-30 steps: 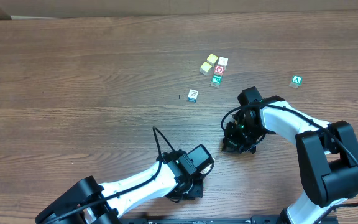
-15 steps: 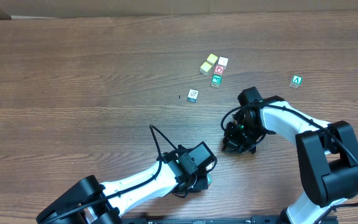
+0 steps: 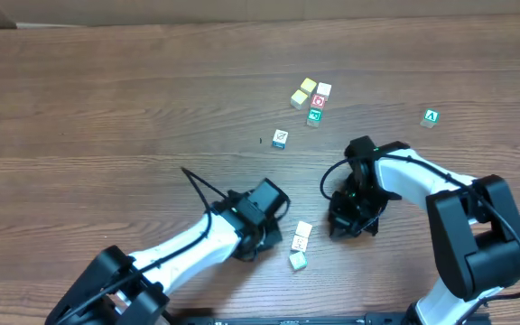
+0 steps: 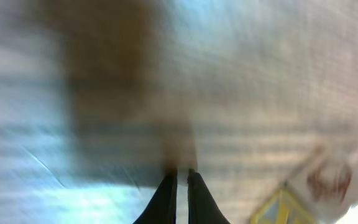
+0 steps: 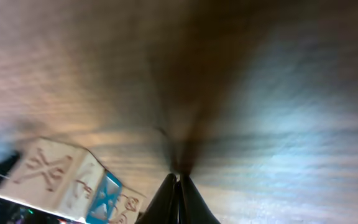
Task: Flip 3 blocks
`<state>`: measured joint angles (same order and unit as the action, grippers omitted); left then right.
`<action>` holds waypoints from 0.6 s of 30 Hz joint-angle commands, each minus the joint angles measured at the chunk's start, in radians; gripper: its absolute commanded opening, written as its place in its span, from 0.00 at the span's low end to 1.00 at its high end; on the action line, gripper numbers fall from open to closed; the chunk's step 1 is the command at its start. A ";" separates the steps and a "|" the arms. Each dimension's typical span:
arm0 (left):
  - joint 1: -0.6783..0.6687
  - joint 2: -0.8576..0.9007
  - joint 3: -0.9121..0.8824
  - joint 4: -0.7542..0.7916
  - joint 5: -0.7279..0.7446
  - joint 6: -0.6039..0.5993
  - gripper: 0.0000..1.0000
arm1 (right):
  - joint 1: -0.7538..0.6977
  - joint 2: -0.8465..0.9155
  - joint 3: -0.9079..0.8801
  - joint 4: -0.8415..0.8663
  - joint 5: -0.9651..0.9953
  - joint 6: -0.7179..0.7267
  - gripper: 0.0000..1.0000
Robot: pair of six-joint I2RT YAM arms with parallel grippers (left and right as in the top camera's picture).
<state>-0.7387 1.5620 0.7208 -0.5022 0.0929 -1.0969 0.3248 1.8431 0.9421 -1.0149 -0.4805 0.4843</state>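
Three blocks lie near the front of the table, among them a tan one with red print [image 3: 302, 235] and one with a green side [image 3: 297, 260]. My left gripper [image 3: 261, 244] is just left of them, shut on nothing; its blurred wrist view shows closed fingertips [image 4: 182, 178] over bare wood and a yellow-edged block [image 4: 284, 210] at lower right. My right gripper [image 3: 339, 226] is to their right, also shut and empty [image 5: 179, 182], with a tan X-printed block [image 5: 51, 171] at lower left. A slash-marked block [image 3: 280, 138] sits alone mid-table. Further back, a white [image 3: 324, 89], a red-print [image 3: 319, 101] and a green-print block [image 3: 314, 116] are clustered.
Two yellow-topped cubes [image 3: 303, 91] sit at the left of the far cluster. A lone green "A" cube [image 3: 431, 117] lies at the right. Both arms reach in from the front edge, and a black cable [image 3: 201, 185] loops off the left arm.
My left arm has swung left and away from the front edge, uncovering three blocks there. The right gripper has shifted slightly toward the front.
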 commanded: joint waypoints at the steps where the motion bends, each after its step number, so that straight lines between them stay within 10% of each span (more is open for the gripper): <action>1: 0.069 0.020 -0.019 0.007 -0.080 -0.010 0.04 | 0.062 0.018 -0.067 0.006 0.034 -0.013 0.04; 10: 0.224 0.020 -0.019 0.019 -0.077 0.042 0.04 | 0.120 -0.029 -0.170 0.045 -0.010 -0.059 0.04; 18: 0.241 0.020 -0.019 0.003 -0.130 0.080 0.04 | 0.128 -0.474 -0.102 -0.084 0.093 -0.026 0.04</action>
<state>-0.5056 1.5616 0.7208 -0.4843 0.0414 -1.0466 0.4385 1.5352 0.8028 -1.0756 -0.4511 0.4366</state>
